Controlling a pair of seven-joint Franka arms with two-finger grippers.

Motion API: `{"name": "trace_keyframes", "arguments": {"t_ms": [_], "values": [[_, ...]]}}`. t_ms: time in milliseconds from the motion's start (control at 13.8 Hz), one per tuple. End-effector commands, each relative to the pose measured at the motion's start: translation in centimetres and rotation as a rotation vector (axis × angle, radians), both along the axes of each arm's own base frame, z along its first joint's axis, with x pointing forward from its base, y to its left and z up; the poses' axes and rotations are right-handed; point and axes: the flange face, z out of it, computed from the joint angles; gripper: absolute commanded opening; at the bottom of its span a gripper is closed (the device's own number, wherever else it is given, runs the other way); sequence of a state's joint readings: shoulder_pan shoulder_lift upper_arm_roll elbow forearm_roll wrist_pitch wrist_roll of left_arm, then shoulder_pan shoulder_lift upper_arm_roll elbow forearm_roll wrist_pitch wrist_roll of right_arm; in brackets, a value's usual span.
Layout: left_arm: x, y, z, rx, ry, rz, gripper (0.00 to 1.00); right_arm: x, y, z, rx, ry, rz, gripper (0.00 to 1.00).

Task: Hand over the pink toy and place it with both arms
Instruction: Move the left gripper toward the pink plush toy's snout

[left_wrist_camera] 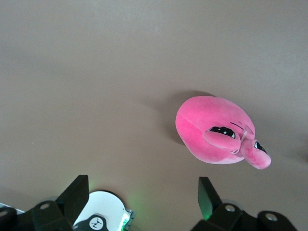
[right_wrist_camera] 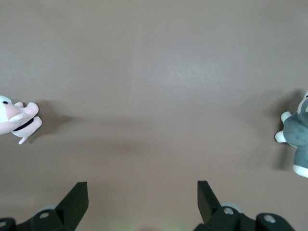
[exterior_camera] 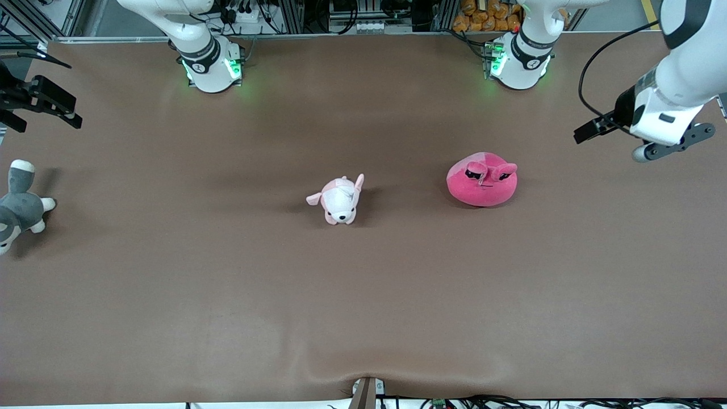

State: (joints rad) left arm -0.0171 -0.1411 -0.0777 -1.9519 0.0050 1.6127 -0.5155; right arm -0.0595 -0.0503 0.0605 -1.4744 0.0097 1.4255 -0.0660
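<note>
Nothing done yet; pink toy (exterior_camera: 481, 183) lies untouched on table (exterior_camera: 363, 295); my left pincer (left_wrist_camera: 142, 199) and right pincer (right_wrist_camera: 142, 199) apart, empty; grasp, handover, placing remain.

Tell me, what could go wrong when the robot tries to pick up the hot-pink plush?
1. The hot-pink round plush toy is soft and dome-shaped, so the left gripper, open and off toward the left arm's end of the table, might squash it or slip off.
2. The small pale pink-and-white puppy plush lies beside it and could be grabbed by mistake.
3. The right gripper waits open above bare table, to one side of the grey-and-white plush animal, so the handover needs a long reach and could drop the toy.
</note>
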Motion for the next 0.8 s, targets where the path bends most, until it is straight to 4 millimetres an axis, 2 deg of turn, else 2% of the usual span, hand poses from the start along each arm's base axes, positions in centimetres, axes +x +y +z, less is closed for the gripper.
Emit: {"name": "trace_keyframes", "arguments": {"t_ms": [0, 218, 726], "values": [[0.7, -0.5, -1.5, -0.03, 0.016, 0.118, 1.0, 0.2, -0.4, 0.2, 0.012, 0.001, 0.005, 1.0], [2.1, 0.1, -2.3, -0.099, 0.032, 0.302, 1.0, 0.2, -0.4, 0.3, 0.012, 0.0, 0.005, 1.0], [3.8, -1.2, -4.1, -0.08, 0.088, 0.568, 1.0, 0.3, -0.4, 0.2, 0.012, 0.001, 0.004, 1.0]]}}
